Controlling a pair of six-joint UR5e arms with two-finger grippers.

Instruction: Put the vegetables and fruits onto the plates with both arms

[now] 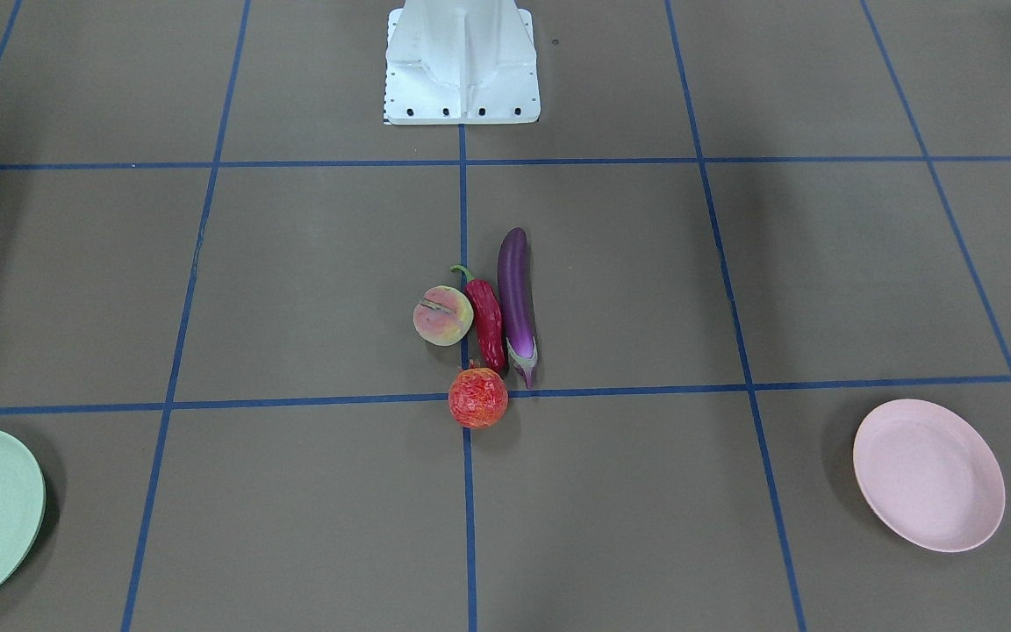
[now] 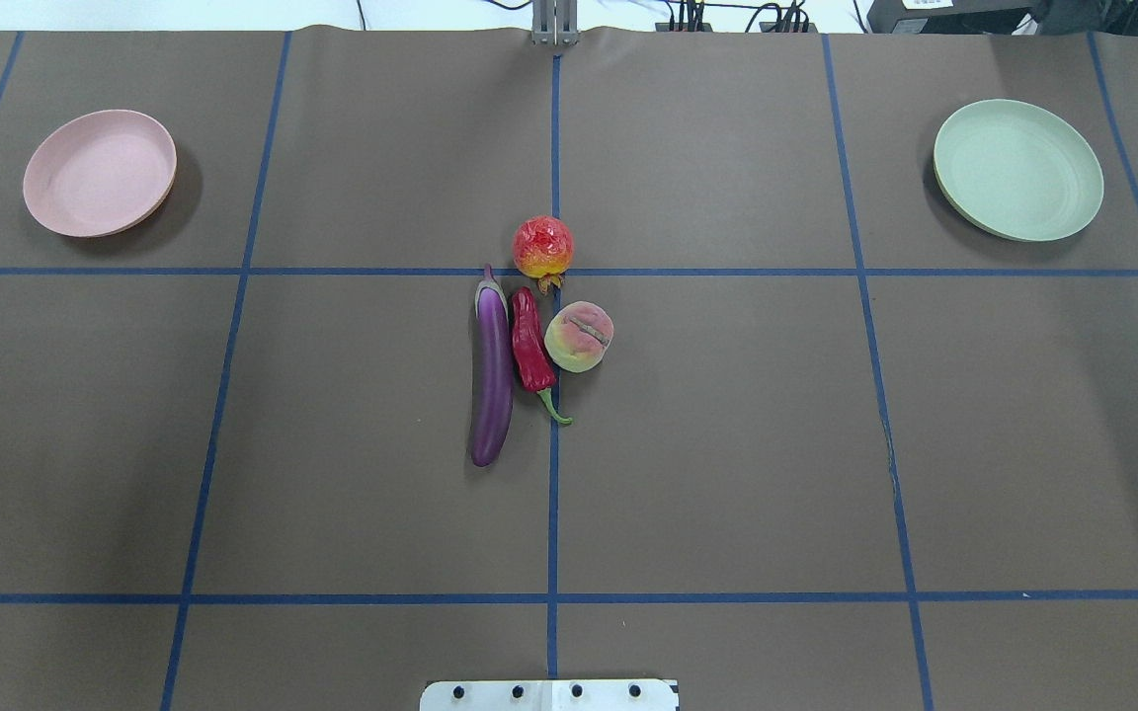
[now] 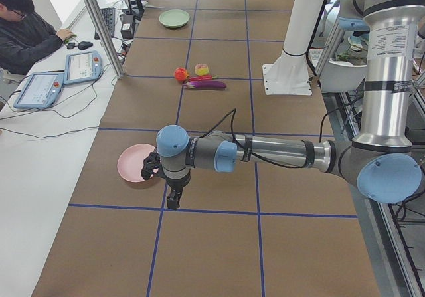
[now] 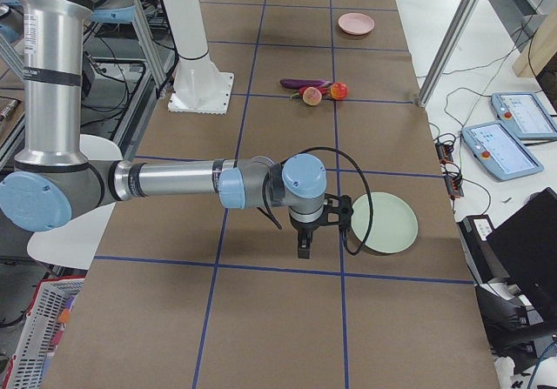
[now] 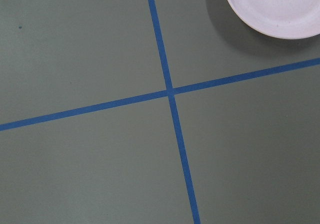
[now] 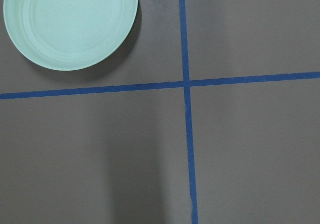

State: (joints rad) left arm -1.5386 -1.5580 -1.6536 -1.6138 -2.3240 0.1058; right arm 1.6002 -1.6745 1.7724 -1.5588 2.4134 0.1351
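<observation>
At the table's middle lie the purple eggplant (image 2: 492,370), the red chili (image 2: 530,346) and the peach (image 2: 579,337) side by side, with the pomegranate (image 2: 542,247) just beyond them. The pink plate (image 2: 100,173) sits bare at the far left and the mint green plate (image 2: 1017,169) bare at the far right. My left gripper (image 3: 174,200) hangs over the table beside the pink plate (image 3: 133,164). My right gripper (image 4: 304,250) hangs beside the green plate (image 4: 383,222). Both show only in the side views, and both are wide open.
The white base block (image 2: 549,694) stands at the near edge, in the middle. Blue tape lines cross the brown table. A person (image 3: 26,31) sits at a side bench with tablets (image 3: 60,78) beyond the table's far edge.
</observation>
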